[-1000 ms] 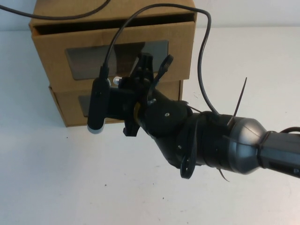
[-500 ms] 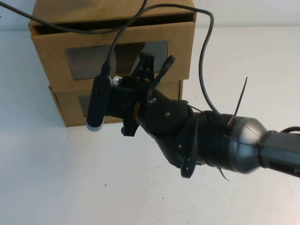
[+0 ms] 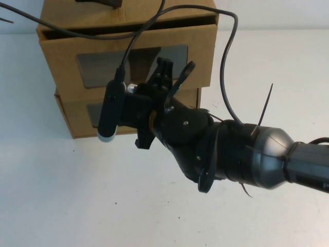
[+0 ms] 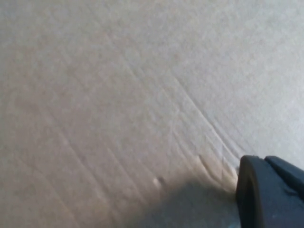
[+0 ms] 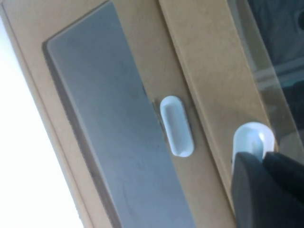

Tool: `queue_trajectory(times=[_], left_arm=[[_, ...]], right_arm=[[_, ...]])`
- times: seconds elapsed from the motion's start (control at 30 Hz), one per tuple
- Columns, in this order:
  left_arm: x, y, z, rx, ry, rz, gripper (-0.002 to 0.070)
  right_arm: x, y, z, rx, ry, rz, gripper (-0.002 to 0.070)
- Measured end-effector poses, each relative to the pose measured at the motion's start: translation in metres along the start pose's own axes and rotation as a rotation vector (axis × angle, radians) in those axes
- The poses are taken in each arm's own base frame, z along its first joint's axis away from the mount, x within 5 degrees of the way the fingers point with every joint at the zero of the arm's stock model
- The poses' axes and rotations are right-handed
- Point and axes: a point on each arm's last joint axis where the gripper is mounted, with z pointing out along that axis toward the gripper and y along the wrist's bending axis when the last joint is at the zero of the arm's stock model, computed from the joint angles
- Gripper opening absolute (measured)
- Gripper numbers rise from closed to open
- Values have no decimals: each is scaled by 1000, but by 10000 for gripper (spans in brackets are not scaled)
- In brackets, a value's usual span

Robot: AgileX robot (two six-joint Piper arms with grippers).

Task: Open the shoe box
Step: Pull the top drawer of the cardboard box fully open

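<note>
Right gripper [image 3: 163,69] is up at the shoe box [image 3: 198,49] front, claw pressed together, touching a white handle [image 5: 253,135]; left gripper [image 4: 266,192] sits against the cardboard top.

The right claw [image 3: 164,67] and its arm [image 3: 226,154] hide much of the lower shoe box [image 3: 77,117]; the frame's upper edge cuts the left claw [image 3: 100,2]

R arm [image 3: 190,136]: black joints, silver-grey collar [image 3: 267,159], small screws [image 3: 184,122], black cables [image 3: 226,77], zip ties [image 3: 264,108]. R tool [image 3: 164,67] black; L tool [image 4: 270,190] dark.
</note>
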Motion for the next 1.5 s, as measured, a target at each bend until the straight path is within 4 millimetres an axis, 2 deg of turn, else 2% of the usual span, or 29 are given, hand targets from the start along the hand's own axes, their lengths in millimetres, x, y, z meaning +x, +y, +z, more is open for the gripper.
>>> queue_trajectory(times=[0.13, 0.4, 0.7, 0.87, 1.07, 1.5], left_arm=[[0, 1, 1, -10, 0, 3, -5], [-1, 2, 1, -21, -6, 4, -5], [-1, -1, 2, -12, -5, 8, -5], [-1, -1, 2, -16, -3, 9, -6], [-1, -1, 2, -18, -3, 9, -5], [0, 0, 2, -19, -2, 10, -5]], right_arm=[[1, 0, -3, -12, 13, -10, 1], [5, 8, -35, -46, 8, -39, 1], [11, 15, -89, -113, 6, 57, 1], [4, 20, -117, -133, -8, 91, 1], [-2, 33, -131, -153, -4, 84, 1], [2, 37, -136, -214, 61, 145, 4]])
